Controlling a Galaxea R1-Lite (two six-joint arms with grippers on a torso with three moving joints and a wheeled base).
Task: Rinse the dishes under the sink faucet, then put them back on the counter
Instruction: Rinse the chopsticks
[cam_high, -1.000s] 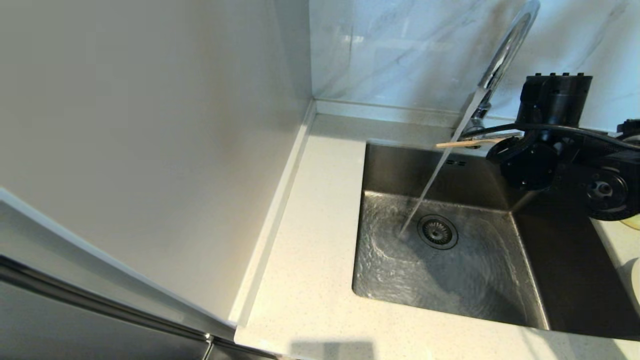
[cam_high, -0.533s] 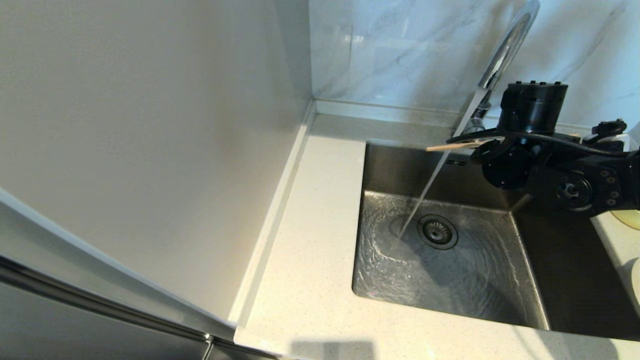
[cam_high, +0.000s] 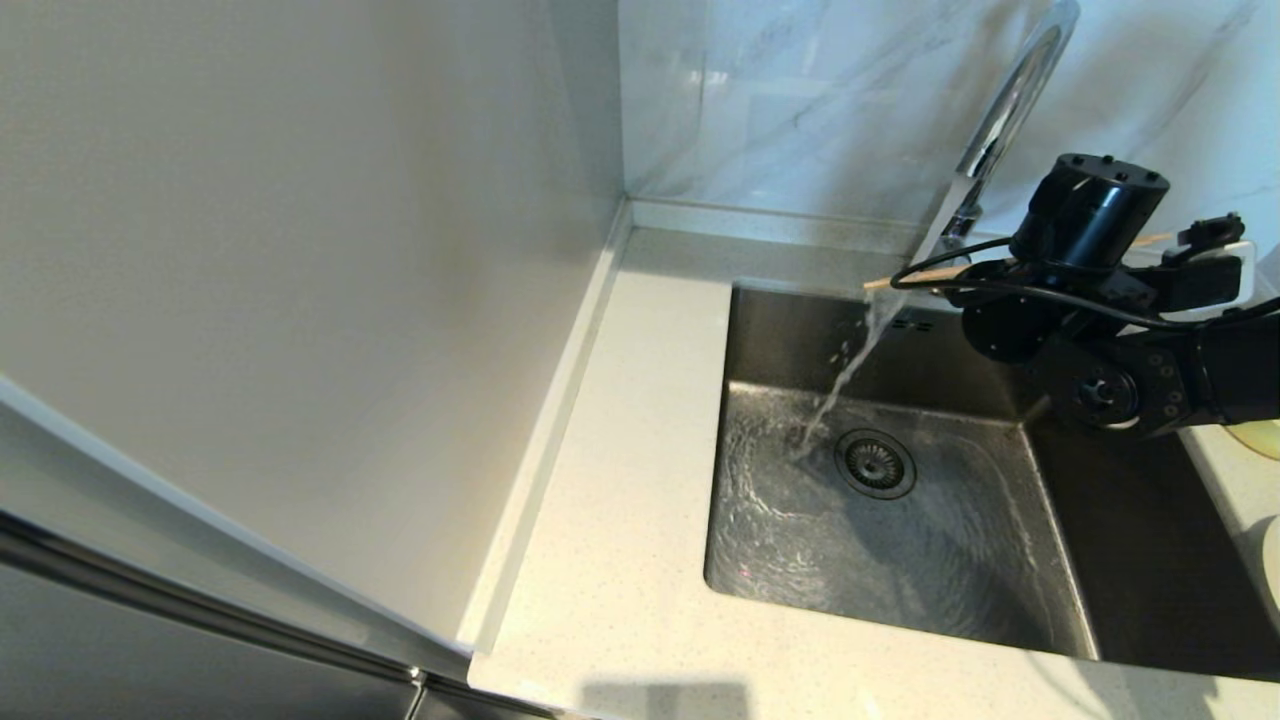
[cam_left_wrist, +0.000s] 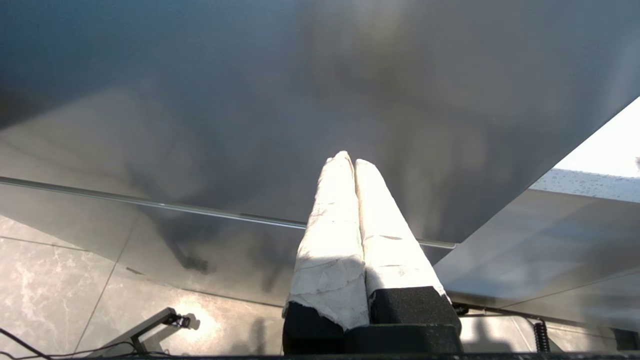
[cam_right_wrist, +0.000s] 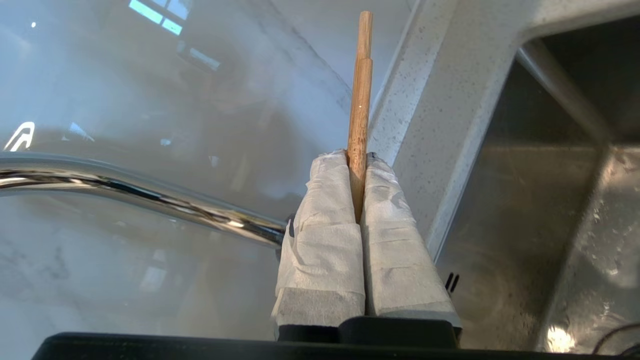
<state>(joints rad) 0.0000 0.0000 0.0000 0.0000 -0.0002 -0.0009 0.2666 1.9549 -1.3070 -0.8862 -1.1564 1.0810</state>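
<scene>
My right gripper is shut on the light-wood chopsticks, which stick out past its taped fingertips. In the head view my right arm reaches over the sink's back right corner and holds the chopsticks level, their tips in the running water under the chrome faucet. The stream breaks up below them. A sliver of the pale-yellow bowl shows at the right edge, on the counter. My left gripper is shut and empty, facing a dark grey panel, out of the head view.
The steel sink basin holds swirling water around the round drain strainer. A grey-veined marble wall stands behind and a plain wall on the left. A pale curved edge, perhaps the plate, lies at the far right.
My right arm has shifted left and tilted its wrist. The chopstick tips now sit in the water stream, which splashes apart below them instead of falling in one smooth line.
</scene>
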